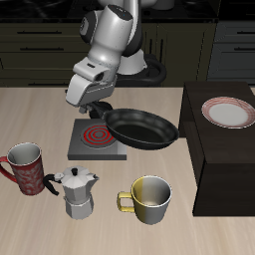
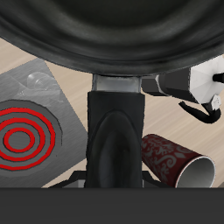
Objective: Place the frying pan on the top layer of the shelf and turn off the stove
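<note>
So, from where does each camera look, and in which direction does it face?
Exterior view: in front of the table and above it, facing the robot's base; the arm and gripper show, holding the frying pan beside the stove, with the shelf alongside.
Wrist view: on the gripper, facing down along the pan's handle; only the gripper shows.
Shared: pan, stove, red mug.

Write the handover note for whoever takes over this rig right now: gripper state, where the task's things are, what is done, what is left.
Gripper: shut on the frying pan's handle, holding the frying pan in the air between the stove and the shelf.
Stove: coil glowing red, so it looks to be on.
Shelf: its top carries a plate; the rest is bare.
Done: pan lifted off the stove.
Left: set the pan on the shelf top, beside the plate; then turn the stove off.
</note>
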Robot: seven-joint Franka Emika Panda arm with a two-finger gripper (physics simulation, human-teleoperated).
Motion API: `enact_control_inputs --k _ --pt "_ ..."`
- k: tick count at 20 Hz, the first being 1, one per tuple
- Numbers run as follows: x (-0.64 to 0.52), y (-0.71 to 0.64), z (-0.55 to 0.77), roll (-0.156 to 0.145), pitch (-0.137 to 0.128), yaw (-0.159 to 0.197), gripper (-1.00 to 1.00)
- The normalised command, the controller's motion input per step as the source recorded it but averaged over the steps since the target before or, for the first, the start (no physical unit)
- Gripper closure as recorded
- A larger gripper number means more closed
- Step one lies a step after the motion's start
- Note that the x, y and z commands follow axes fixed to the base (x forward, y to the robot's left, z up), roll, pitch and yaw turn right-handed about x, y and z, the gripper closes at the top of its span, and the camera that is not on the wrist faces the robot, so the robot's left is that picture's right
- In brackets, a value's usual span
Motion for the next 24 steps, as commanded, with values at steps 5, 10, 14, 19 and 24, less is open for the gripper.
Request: enact_control_inputs --k 5,10,14,19,24 --pt "0.01 0.04 0.03 0.007 -0.009 -0.006 1.0" --pt "0.04 0.09 0.06 0.002 -0.011 0.037 1.0" --pt "0.03 0.12 -0.06 0.0 -0.013 0.075 1.0" --pt "0.03 0.08 -0.08 0.008 -0.003 0.051 1.0" --pt "-0.01 0.02 -0.02 0.002 0.006 -0.01 1.0"
